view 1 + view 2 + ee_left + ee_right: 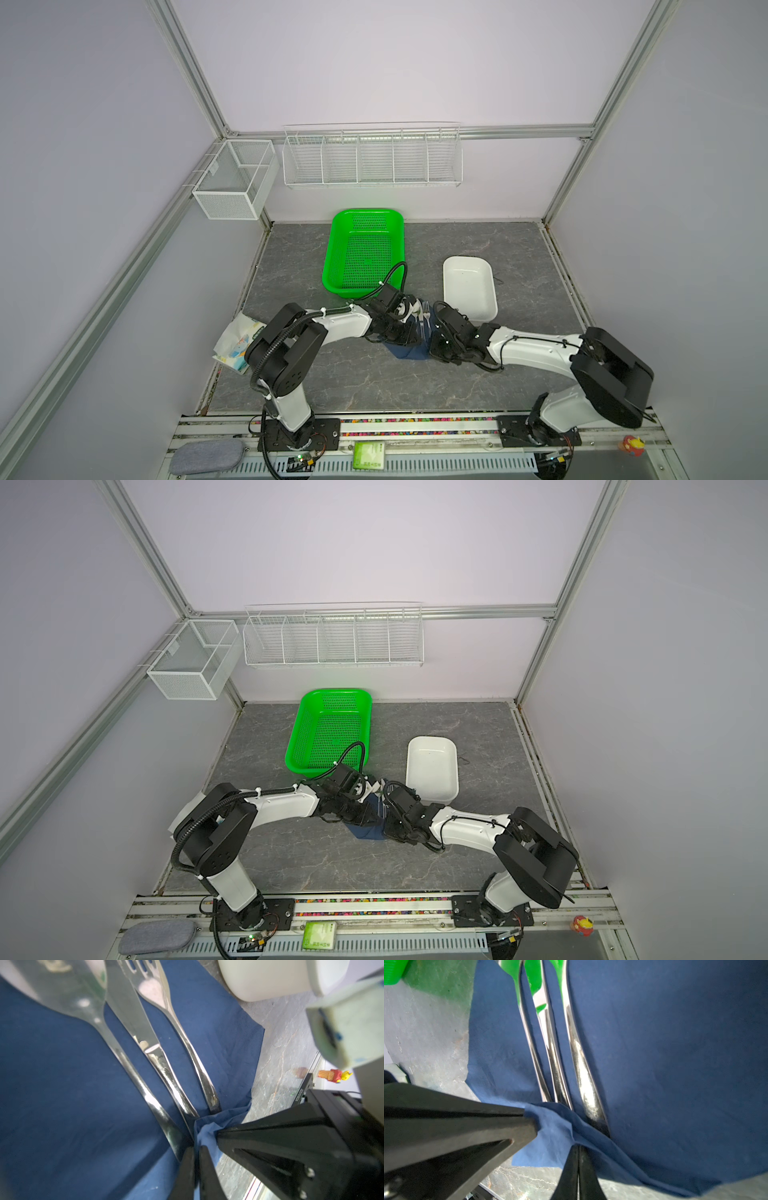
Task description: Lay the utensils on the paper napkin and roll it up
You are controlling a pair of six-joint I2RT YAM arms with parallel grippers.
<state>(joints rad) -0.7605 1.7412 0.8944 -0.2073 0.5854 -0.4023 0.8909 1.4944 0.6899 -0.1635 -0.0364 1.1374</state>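
Left gripper (pixel 196 1148): black tapered fingers pressed together, a bunched fold of the paper napkin (pixel 62 1088) pinched between the tips at its near edge. Right gripper (pixel 578 1148): jaws likewise closed flat on that same near edge, just beside the left one. Paper napkin: thin, matte, dark navy sheet, lightly creased, lying on the grey marbled table (pixel 415 386), with its near edge lifted and puckered over the handle ends. On it, side by side with handles toward the grippers: spoon (pixel 133 1072), knife (pixel 162 1064), fork (pixel 193 1053), all slim, polished silver metal, mirror-bright. Beyond, left: green perforated plastic basket (pixel 337 245), rectangular with rounded corners. Beyond, right: white dish (pixel 469 291), smooth, oblong, shallow.
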